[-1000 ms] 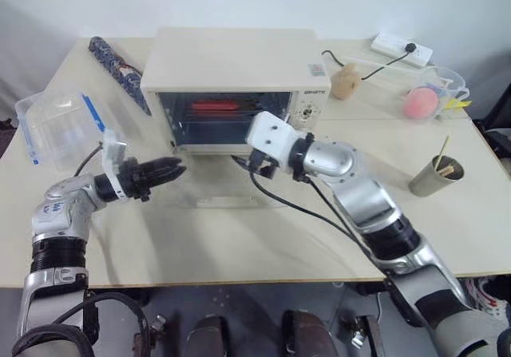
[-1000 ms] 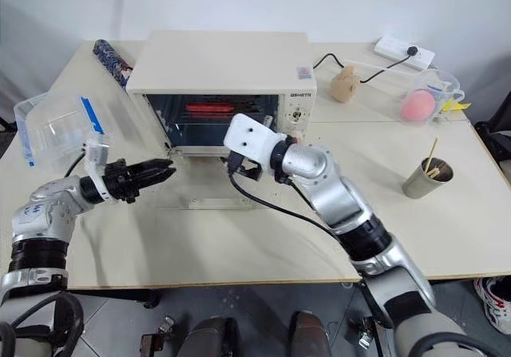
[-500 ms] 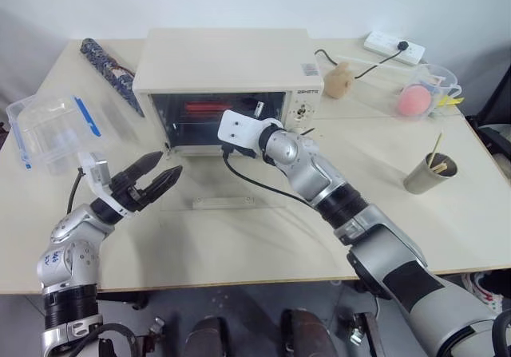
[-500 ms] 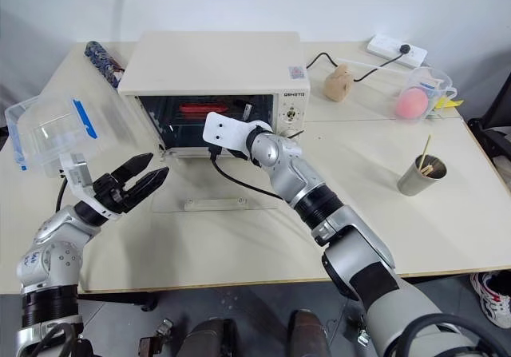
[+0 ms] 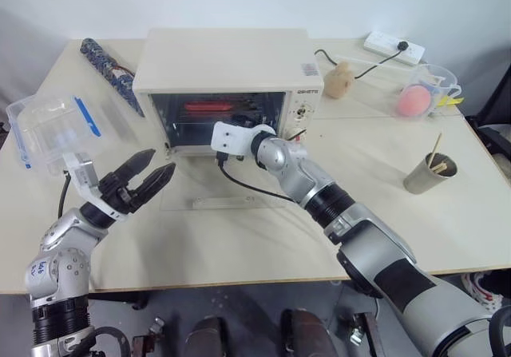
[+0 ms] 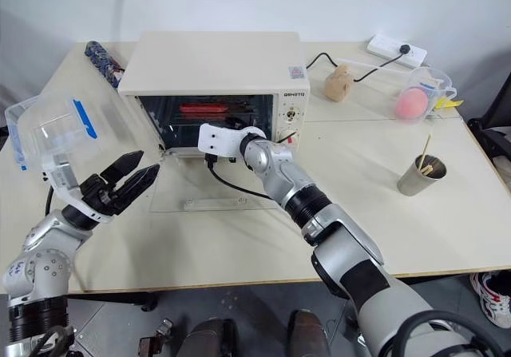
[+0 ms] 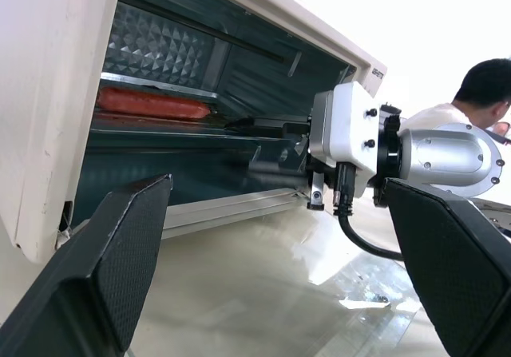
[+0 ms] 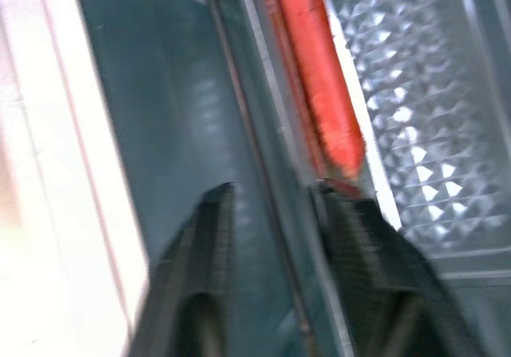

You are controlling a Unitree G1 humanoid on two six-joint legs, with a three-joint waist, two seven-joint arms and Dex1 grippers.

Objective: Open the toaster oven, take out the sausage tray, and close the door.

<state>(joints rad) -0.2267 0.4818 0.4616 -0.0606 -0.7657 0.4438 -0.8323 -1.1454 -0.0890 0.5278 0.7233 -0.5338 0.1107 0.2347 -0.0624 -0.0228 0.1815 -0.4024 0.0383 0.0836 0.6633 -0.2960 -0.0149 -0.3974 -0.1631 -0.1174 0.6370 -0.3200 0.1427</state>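
The cream toaster oven [image 5: 227, 57] stands at the back of the table. Its glass door [image 5: 192, 183] lies open and flat, bar handle [image 5: 219, 202] towards me. Inside, a red sausage [image 7: 152, 103] lies on the sausage tray [image 7: 188, 127]. My right gripper [image 8: 271, 193] reaches into the oven mouth, its fingers still apart but closing on the tray's front rim [image 8: 275, 237], just short of the sausage [image 8: 319, 77]. To the left of the door, above the table, my left gripper [image 5: 150, 172] hangs open with nothing in it, pointing at the oven.
A clear plastic box with blue clips [image 5: 48, 129] sits at the far left, a dark patterned strip [image 5: 108, 61] behind it. On the right are a cup with sticks [image 5: 431, 173], a clear jug [image 5: 427, 89] and a power strip [image 5: 395, 47]. A person [image 7: 479, 93] is beyond the table.
My right gripper has gone forward into the oven mouth and partly closed its fingers at the tray's rim. My left gripper has opened wide and drawn back a little from the door.
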